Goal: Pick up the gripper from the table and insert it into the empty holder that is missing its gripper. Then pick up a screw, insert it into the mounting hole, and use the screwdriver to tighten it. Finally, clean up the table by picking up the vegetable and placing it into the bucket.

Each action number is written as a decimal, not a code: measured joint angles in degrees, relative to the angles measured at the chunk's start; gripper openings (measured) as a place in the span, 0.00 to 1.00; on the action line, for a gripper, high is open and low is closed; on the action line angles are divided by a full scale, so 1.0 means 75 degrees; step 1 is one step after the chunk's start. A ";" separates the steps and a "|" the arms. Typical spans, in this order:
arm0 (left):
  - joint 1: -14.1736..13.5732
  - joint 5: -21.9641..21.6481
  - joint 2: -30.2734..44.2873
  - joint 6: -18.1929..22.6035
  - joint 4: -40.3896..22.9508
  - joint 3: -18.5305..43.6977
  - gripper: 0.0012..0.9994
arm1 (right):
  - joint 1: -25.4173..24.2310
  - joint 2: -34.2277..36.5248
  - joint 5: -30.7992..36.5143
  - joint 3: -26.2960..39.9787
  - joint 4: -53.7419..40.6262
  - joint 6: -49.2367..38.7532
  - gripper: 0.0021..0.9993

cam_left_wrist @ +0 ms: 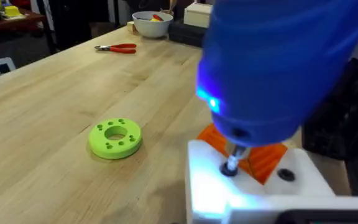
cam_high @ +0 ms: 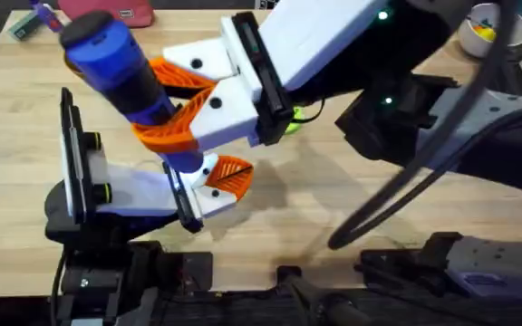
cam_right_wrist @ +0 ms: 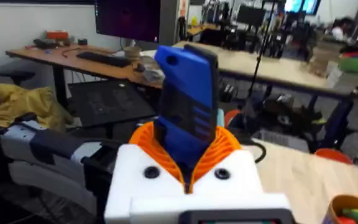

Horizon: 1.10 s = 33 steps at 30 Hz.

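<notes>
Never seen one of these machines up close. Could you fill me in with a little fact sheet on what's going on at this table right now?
Tool in use: the screwdriver, blue, light glowing
Held by: the right gripper, orange pads clamped on it
Bit position: on a screw in the holder, white block
Orange tip: the gripper, seated in that block
Also on table: lime-green ring, red-handled pliers, white bowl
Surface: wooden table
</notes>
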 joint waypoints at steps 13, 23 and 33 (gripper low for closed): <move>0.0000 0.0000 -0.0001 0.0000 0.0000 0.0000 0.01 | -0.0372 -0.0001 0.0010 0.0025 0.0202 0.0552 0.02; 0.0000 0.0000 0.0001 0.0000 0.0000 0.0000 0.01 | -0.0545 -0.0060 0.0650 -0.0309 0.1655 0.1428 0.02; 0.0000 0.0000 0.0001 0.0000 0.0000 0.0000 0.01 | -0.0545 -0.0138 0.0808 -0.0622 0.1655 0.1722 0.02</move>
